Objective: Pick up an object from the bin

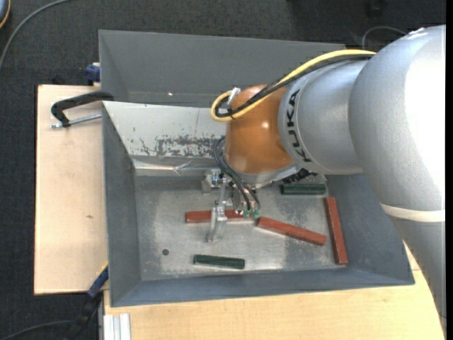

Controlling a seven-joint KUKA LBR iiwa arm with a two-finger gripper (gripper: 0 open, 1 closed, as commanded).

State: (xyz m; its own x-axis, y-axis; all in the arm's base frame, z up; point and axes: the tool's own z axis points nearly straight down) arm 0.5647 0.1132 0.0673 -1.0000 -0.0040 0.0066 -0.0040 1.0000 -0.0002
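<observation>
Gripper above flat red bar in scuffed bin.

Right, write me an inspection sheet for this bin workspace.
Surface: grey metal bin, floor scuffed.
Job's things: red stick mid-floor, directly under the gripper.
Clutter: slanted red stick and another red stick along the right wall; dark green stick at front, second green stick beneath the arm.
Gripper: low over the mid-floor stick; hold cannot be judged.
Cables: yellow cable along the arm to its orange cover.
Surroundings: dark floor.
</observation>
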